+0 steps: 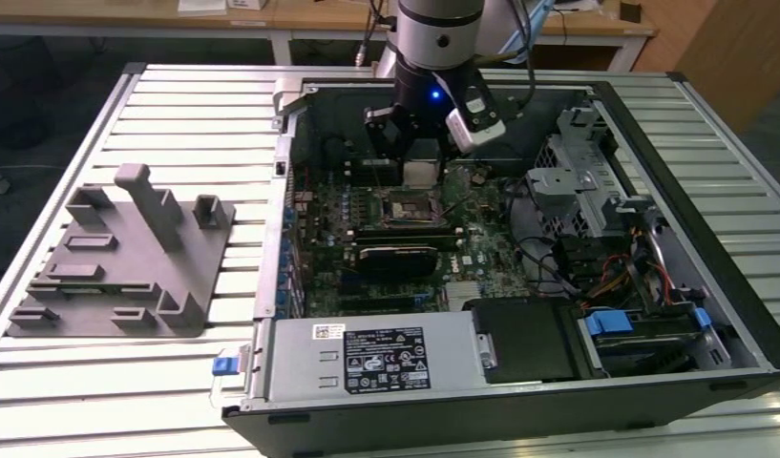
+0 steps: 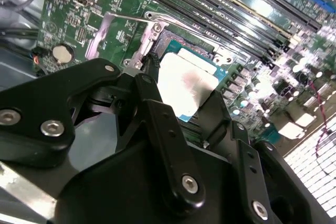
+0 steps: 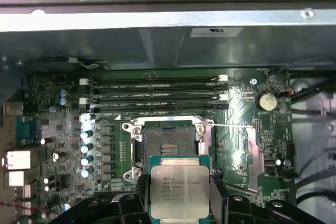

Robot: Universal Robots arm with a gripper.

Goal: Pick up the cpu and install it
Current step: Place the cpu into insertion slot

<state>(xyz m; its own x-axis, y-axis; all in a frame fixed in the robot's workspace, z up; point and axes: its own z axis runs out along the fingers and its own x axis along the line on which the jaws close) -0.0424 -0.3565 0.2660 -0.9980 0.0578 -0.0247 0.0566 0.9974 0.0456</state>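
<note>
Fingers (image 3: 218, 200) clamped on cpu (image 3: 180, 190) edges, hovering nr open socket (image 3: 167, 139); tilt/offset at seating could damage socket.

In pc case (image 1: 517, 420): cpu (image 3: 179, 190) in gripper (image 3: 179, 202), over mobo socket (image 3: 169, 140).
</note>
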